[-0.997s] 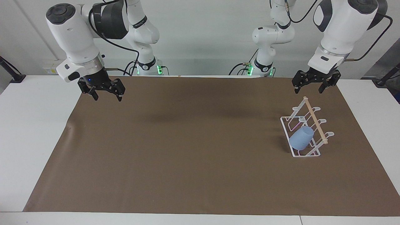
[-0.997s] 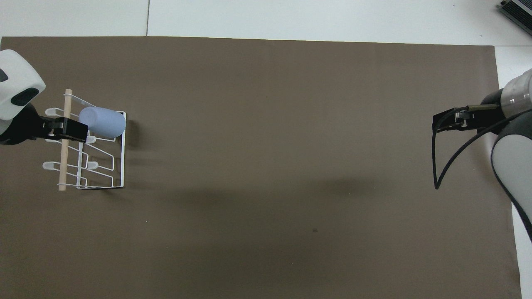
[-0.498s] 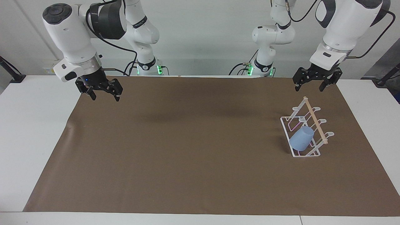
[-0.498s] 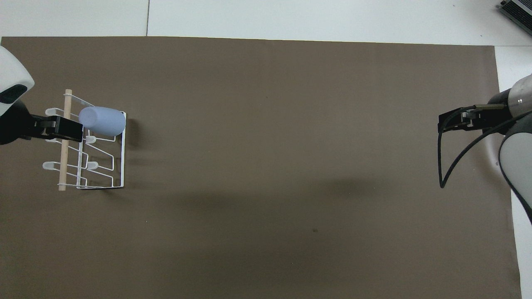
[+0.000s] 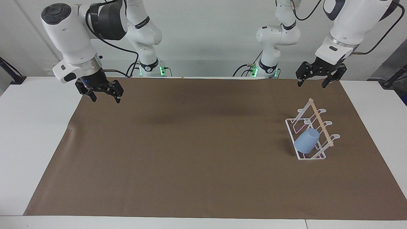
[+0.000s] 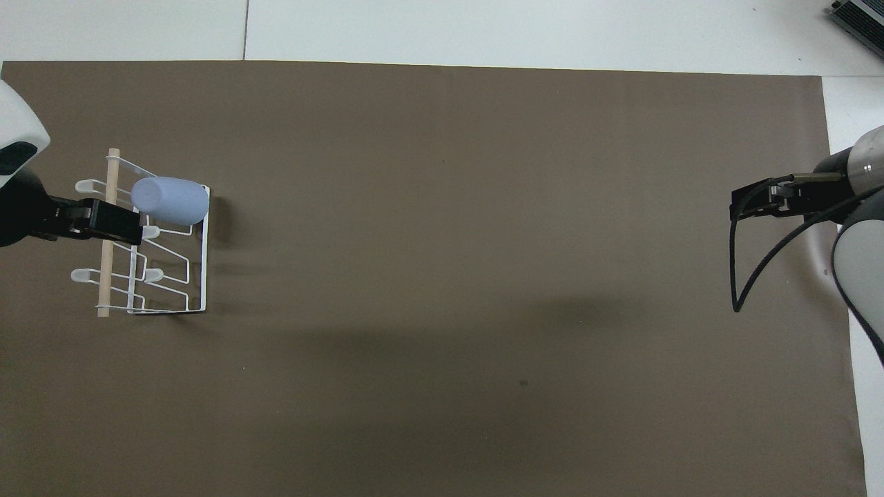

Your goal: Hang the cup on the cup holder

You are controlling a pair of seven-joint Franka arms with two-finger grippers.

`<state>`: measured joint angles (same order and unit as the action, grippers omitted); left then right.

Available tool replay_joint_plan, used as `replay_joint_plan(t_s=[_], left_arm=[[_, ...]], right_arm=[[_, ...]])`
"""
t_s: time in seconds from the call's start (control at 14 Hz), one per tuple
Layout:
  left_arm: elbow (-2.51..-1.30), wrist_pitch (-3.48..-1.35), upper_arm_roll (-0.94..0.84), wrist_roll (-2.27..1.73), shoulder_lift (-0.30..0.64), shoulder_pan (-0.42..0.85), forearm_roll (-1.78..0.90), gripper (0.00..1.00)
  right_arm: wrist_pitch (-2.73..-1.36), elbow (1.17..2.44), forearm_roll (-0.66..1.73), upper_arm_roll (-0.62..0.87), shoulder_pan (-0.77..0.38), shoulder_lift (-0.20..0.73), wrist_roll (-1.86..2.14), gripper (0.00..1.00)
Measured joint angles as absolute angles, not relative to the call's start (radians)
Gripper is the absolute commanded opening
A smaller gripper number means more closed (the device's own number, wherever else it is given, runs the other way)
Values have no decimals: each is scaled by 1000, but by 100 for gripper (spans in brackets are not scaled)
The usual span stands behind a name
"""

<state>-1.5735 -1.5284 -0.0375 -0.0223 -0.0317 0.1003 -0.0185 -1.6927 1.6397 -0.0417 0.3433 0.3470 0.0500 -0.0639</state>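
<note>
The light blue cup (image 5: pixel 306 141) hangs tilted on a prong of the white wire cup holder (image 5: pixel 291 132), at the holder's end farther from the robots. The holder stands toward the left arm's end of the table, with its wooden dowel (image 5: pixel 321 124) across the top. In the overhead view the cup (image 6: pixel 170 201) sits on the holder (image 6: pixel 205 262). My left gripper (image 5: pixel 311 83) is open and empty, up in the air over the mat just off the holder's robot-side end; it also shows in the overhead view (image 6: pixel 128 228). My right gripper (image 5: pixel 103 98) is open and empty, raised over the mat's corner at the right arm's end.
A brown mat (image 5: pixel 190 152) covers most of the white table (image 5: pixel 35 133). A grey device (image 6: pixel 860 14) lies at the table's corner farthest from the robots at the right arm's end.
My left gripper has risen and drawn back from the cup holder toward its base. My right gripper has stayed where it was. The cup has stayed on the prong.
</note>
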Motion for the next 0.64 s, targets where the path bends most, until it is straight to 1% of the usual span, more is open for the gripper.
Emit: replay_joint_plan(t_s=[0.64], left_arm=[[-1572, -1516, -29, 27, -40, 91, -20, 100]], right_arm=[[-1693, 1640, -42, 343, 347, 50, -64, 100]])
